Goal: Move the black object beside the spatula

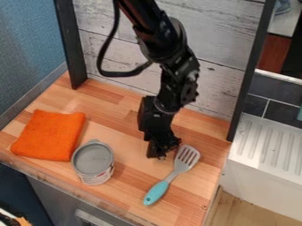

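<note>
The black gripper (162, 148) hangs low over the wooden counter, right of centre, close to the upper left side of the spatula's slotted head. The spatula (186, 159) lies at a slant, its grey head toward the upper right and its turquoise handle toward the lower left. At the gripper's lower end are dark shapes, and I cannot tell a separate black object apart from the black gripper there.
A grey tin (93, 159) stands left of the gripper. Farther left lies a folded orange cloth (50, 134). Dark posts and a whitewashed plank wall bound the wooden counter (126, 194) at the back; a white ribbed drainer (268, 143) is at right.
</note>
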